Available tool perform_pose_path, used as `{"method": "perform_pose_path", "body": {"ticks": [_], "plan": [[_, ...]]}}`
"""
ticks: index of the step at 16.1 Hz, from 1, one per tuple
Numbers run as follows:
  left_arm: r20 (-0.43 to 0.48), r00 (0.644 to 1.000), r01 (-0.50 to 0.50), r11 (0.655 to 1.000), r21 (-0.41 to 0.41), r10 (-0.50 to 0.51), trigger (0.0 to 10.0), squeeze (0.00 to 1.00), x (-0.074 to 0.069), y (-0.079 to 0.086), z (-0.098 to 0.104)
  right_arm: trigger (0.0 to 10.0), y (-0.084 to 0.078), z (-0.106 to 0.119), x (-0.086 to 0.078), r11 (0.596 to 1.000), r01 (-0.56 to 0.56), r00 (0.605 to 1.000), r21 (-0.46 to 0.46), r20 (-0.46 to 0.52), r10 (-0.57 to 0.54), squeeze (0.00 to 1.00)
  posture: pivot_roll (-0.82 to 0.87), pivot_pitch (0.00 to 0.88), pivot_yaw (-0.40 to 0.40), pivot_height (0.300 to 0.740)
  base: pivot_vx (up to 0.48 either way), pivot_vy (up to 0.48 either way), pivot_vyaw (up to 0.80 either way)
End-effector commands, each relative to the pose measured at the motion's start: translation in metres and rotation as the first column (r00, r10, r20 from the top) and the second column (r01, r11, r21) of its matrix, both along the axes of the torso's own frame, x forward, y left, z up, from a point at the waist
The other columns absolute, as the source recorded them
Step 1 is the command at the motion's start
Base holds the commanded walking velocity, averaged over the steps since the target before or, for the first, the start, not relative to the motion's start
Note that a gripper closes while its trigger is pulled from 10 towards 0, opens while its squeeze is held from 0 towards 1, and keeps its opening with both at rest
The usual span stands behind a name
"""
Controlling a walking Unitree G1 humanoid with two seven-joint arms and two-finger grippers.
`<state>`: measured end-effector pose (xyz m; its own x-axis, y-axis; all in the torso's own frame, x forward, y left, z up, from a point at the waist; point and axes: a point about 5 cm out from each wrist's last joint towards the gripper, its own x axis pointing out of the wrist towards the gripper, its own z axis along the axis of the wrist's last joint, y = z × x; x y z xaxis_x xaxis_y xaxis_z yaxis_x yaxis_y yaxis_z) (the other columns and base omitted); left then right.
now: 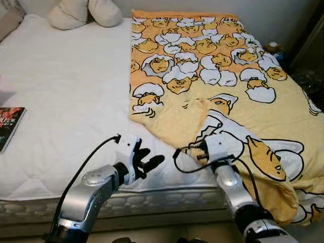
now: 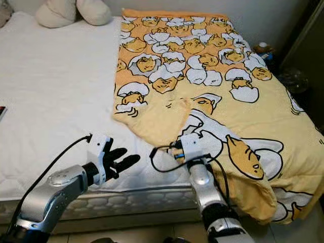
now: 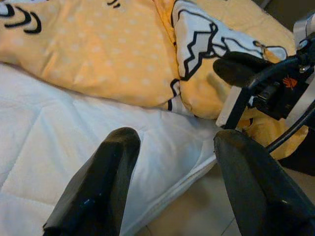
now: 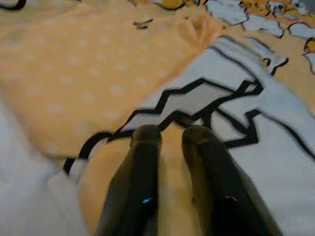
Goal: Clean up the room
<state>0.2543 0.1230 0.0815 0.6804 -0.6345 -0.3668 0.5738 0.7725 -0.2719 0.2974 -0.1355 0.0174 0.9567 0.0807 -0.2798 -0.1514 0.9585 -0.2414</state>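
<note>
Your right gripper [image 4: 170, 135] hovers over the near corner of the yellow cartoon-egg blanket [image 1: 223, 76], fingers pinched nearly together above a fold of it. Your left gripper [image 1: 148, 163] hovers spread wide over the white mattress [image 1: 66, 86] just beside the blanket's edge. A book [image 1: 7, 125] lies at the mattress's left edge; its cover lettering is unreadable.
</note>
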Motion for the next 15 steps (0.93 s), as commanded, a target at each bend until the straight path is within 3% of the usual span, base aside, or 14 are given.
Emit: {"method": "perform_pose_path", "body": {"ticks": [1,6,9,15], "plan": [[-0.005,1.0,0.014,1.0,0.006,-0.014,10.0,0.0,-0.003,-0.001,-0.002,10.0,0.004,-0.003,-0.002,1.0,-0.008,1.0,-0.025,-0.012,0.008,1.0,0.08,0.03,-0.016,0.74,0.0,0.0,0.0],[0.001,1.0,0.023,1.0,0.004,-0.023,10.0,0.0,-0.004,-0.002,-0.003,10.0,0.002,-0.009,-0.006,0.999,0.006,0.999,-0.038,-0.037,-0.007,1.0,0.08,0.01,-0.021,0.74,0.0,0.0,0.0],[0.001,1.0,0.027,1.0,0.006,-0.027,10.0,0.0,-0.004,-0.002,-0.005,10.0,-0.001,-0.013,-0.011,0.993,0.029,0.999,-0.113,-0.042,-0.034,1.0,0.08,0.0,-0.027,0.74,0.0,0.0,0.0],[0.044,0.99,0.131,0.991,0.038,-0.132,10.0,0.0,-0.011,-0.01,-0.008,10.0,-0.008,-0.023,-0.016,0.996,0.082,0.99,-0.047,-0.112,-0.087,1.0,0.08,0.0,-0.031,0.74,0.0,0.0,0.0]]}}
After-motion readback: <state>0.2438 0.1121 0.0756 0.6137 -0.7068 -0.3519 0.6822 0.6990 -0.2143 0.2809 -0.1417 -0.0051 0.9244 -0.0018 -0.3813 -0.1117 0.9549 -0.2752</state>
